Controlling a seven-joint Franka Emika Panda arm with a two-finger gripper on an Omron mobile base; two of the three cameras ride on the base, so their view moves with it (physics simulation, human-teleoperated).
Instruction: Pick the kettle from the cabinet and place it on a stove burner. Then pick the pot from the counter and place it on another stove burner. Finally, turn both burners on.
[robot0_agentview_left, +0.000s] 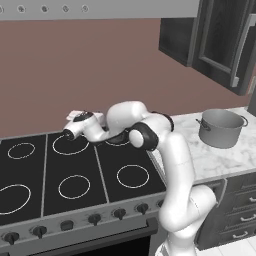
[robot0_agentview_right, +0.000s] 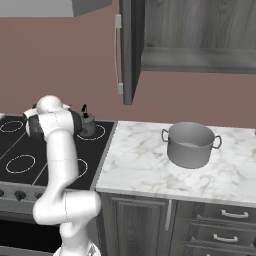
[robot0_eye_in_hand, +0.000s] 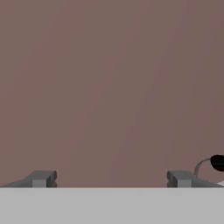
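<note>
Tool (robot0_eye_in_hand: 111, 178) fully open, nothing between the jaws; it faces the brown back wall (robot0_eye_in_hand: 109, 87), with a sliver of the kettle at the hand view's lower right edge. Kettle (robot0_agentview_right: 88, 125) stands on a rear burner (robot0_agentview_right: 95, 132) at the cooktop's (robot0_agentview_left: 30, 175) back right corner, just beside the tabletop edge, arm close by. Cabinet (robot0_agentview_right: 200, 45) door open, shelf bare. Pot (robot0_agentview_right: 190, 145) sits unlidded mid-tabletop (robot0_agentview_right: 140, 160), well apart from the cooktop.

Judgement: pot is rigid steel, likely heavier than the kettle, walls smooth and slippery. Best hold is pinching the rim wall from above, or one loop handle (robot0_agentview_right: 218, 141); expect tilt if gripped off-centre.
</note>
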